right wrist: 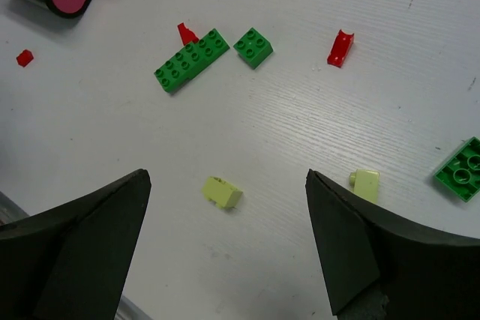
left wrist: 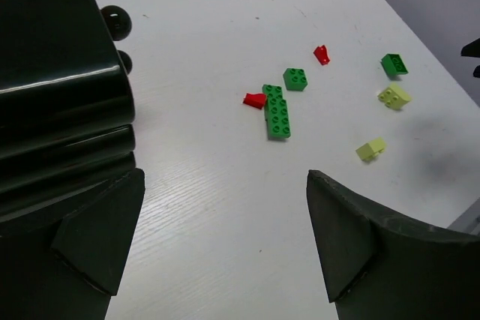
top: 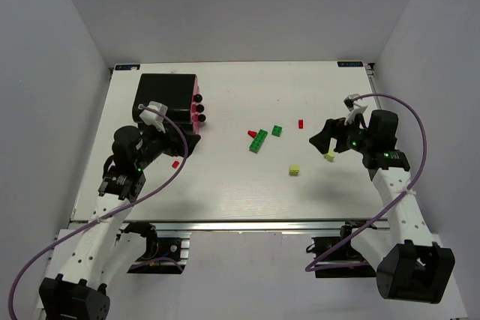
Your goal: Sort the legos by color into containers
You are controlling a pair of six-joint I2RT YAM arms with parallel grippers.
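A: Materials, shapes?

B: Legos (top: 258, 141): glossy studded plastic, loose mid-table on a white table (top: 225, 192) with a faint streaky grain. Long green strip (right wrist: 191, 59) with a red wedge (right wrist: 187, 33) against its end; green square brick (right wrist: 253, 46) just beside. Curved red piece (right wrist: 340, 48) sits apart. Pale yellow brick (right wrist: 222, 192) and second pale yellow brick (right wrist: 365, 183) lie nearer the right arm. Tiny red brick (right wrist: 25, 57) lies near the cabinet (top: 166, 95), a glossy black box at far left. Its pink drawers (top: 196, 103) carry round black knobs (left wrist: 116, 22).

A: End effectors?

B: Left gripper (left wrist: 225, 237) beside the cabinet, right gripper (right wrist: 225, 245) over the yellow bricks. Matte black jaws spread wide on both, nothing between them.

A: Obscured? Writing?

B: Second green square (right wrist: 461, 168) is cut by the right wrist view's edge; the drawers are cropped at its corner. Drawers pulled out or pushed in: cannot tell. Corner stickers (top: 127, 67): print too small to read.
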